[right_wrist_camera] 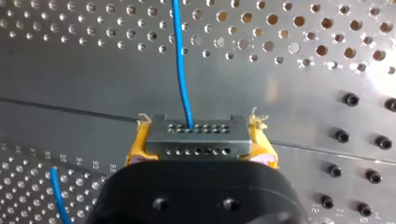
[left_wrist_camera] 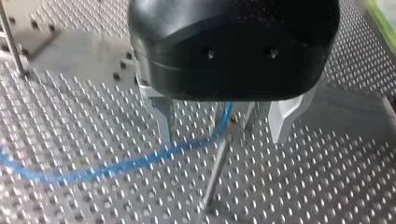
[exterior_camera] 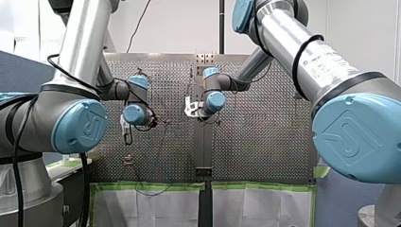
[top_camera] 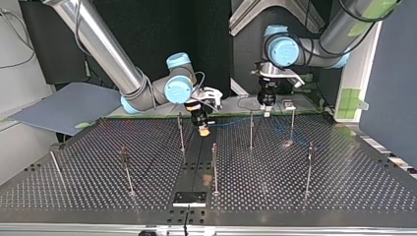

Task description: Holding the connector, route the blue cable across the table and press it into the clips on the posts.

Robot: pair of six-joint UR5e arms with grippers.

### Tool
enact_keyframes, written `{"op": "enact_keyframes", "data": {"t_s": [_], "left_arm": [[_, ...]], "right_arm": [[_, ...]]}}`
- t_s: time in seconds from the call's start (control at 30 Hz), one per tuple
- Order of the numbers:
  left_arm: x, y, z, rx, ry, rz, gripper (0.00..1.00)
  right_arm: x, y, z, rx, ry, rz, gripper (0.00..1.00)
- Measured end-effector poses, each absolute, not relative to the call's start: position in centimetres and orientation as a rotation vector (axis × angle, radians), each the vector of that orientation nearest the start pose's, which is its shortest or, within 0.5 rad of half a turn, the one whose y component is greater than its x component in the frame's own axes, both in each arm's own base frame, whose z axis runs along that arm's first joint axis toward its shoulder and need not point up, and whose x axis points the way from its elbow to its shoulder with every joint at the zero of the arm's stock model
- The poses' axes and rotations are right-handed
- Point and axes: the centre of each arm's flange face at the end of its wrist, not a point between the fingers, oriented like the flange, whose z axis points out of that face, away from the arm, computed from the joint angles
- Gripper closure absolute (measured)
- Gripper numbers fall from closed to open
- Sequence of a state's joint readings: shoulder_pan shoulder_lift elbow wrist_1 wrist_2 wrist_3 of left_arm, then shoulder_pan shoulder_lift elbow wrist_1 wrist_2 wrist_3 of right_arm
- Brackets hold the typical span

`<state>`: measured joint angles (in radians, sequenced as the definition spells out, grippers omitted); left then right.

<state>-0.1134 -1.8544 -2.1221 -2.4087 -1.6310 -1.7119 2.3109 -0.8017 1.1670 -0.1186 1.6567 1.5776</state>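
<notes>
My right gripper is shut with its yellow pads on a grey connector. The blue cable leaves the connector's face and runs ahead over the perforated table. In the top view this gripper hangs low near the table's centre strip. My left gripper is black with metal fingers, and it is open. The blue cable passes between those fingers, close to a thin post. In the top view the left gripper stands at the far edge above the cable.
Several thin upright posts stand on the perforated table: one beside my right gripper, one below my left gripper, others nearer the camera. A black plate lies at the top view's front edge.
</notes>
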Motion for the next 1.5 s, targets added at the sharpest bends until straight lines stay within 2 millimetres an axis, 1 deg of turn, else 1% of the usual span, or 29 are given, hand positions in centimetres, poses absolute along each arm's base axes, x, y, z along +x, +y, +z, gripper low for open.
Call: {"op": "enact_keyframes", "data": {"t_s": [0.27, 0.37, 0.47, 0.6, 0.73, 1.03, 1.33, 1.4, 1.5], "left_arm": [[41.8, -19.5, 17.8, -0.047, 1.68, -0.156, 0.0], [41.1, -20.2, 18.5, -0.04, 1.664, -0.168, 0.0], [40.8, -21.0, 19.0, -0.047, 1.641, -0.185, 0.0], [41.2, -22.2, 19.3, -0.069, 1.608, -0.213, 0.0], [41.7, -23.6, 19.1, -0.092, 1.605, -0.236, 0.0], [42.7, -27.3, 18.0, -0.109, 1.626, -0.249, 0.0], [43.2, -32.0, 16.4, -0.073, 1.662, -0.31, 0.0], [43.6, -32.5, 15.9, -0.074, 1.671, -0.314, 0.0], [44.4, -32.6, 15.3, -0.088, 1.689, -0.294, 0.0]], "right_arm": [[58.4, -46.2, 20.7, 1.903, -0.93, 1.471, 1.0], [58.2, -46.4, 20.7, 1.903, -0.933, 1.469, 1.0], [57.9, -46.6, 20.9, 1.899, -0.937, 1.466, 1.0], [57.6, -46.9, 21.6, 1.889, -0.941, 1.471, 1.0], [57.3, -47.1, 22.2, 1.883, -0.944, 1.473, 1.0], [56.5, -47.6, 22.0, 1.888, -0.96, 1.452, 1.0], [56.2, -47.6, 22.0, 1.897, -0.959, 1.441, 1.0], [56.2, -47.6, 22.0, 1.9, -0.958, 1.438, 1.0], [56.1, -47.5, 22.2, 1.899, -0.956, 1.44, 1.0]]}}
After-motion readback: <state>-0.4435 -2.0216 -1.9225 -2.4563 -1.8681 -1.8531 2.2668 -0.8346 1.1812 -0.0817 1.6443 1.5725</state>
